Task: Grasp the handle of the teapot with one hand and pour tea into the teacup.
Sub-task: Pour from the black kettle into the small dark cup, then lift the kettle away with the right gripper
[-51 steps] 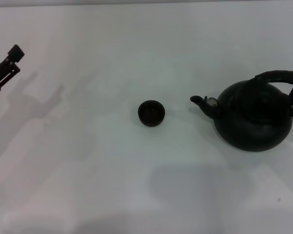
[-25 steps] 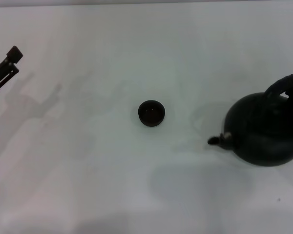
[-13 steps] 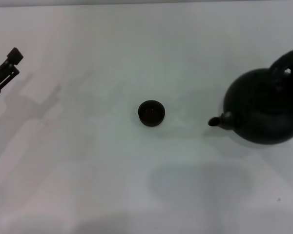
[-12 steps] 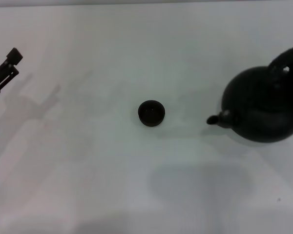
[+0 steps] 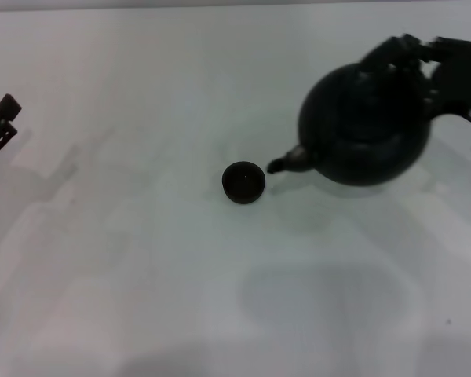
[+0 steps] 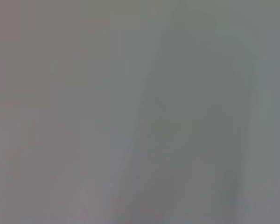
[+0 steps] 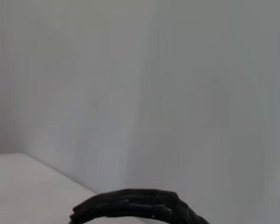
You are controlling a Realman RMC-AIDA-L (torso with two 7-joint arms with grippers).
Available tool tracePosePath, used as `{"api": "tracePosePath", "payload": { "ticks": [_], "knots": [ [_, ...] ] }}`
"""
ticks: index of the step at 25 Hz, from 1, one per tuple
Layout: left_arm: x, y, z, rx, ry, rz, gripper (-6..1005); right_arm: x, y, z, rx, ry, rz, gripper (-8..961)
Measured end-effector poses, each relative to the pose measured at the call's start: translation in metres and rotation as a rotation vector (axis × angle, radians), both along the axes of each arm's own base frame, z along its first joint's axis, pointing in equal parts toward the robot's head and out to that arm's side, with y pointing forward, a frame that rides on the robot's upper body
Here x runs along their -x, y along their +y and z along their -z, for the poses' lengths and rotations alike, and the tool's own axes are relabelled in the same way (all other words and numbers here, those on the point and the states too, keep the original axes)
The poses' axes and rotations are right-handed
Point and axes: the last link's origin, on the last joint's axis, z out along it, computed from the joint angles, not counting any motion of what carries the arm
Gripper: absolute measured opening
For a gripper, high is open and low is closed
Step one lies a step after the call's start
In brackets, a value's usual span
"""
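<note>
The black teapot (image 5: 365, 126) hangs above the white table at the right, tilted with its spout (image 5: 286, 162) pointing down-left, its tip just right of the teacup. The small dark teacup (image 5: 243, 182) stands at the table's middle. My right gripper (image 5: 447, 67) is shut on the teapot's ribbed handle (image 5: 392, 49) at the upper right. The handle also shows in the right wrist view (image 7: 135, 205). My left gripper (image 5: 1, 118) is at the far left edge, away from both.
The white table (image 5: 141, 275) spreads around the cup. The left wrist view shows only a plain grey surface.
The teapot has been lifted and carried left toward the cup, tilting spout-down. The left gripper has drawn back toward the left edge. The cup has not moved.
</note>
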Motion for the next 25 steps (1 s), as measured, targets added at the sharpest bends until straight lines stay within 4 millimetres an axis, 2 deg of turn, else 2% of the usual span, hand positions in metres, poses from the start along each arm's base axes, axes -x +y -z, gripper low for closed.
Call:
{"api": "tracePosePath", "payload": {
  "ticks": [5, 10, 18, 25],
  "knots": [
    [0.002, -0.003, 0.001, 0.005, -0.003, -0.009, 873, 0.031, 0.014, 0.021, -0.048, -0.133, -0.058, 122],
    [0.004, -0.006, 0.004, 0.012, -0.01, -0.022, 872, 0.05, 0.016, 0.031, -0.075, -0.214, -0.107, 121],
    [0.006, -0.003, 0.008, 0.019, 0.009, -0.041, 872, 0.056, 0.016, 0.041, -0.124, -0.349, -0.14, 120],
    [0.009, -0.003, 0.01, 0.025, 0.016, -0.058, 872, 0.056, 0.016, 0.041, -0.139, -0.384, -0.153, 118]
  ]
}}
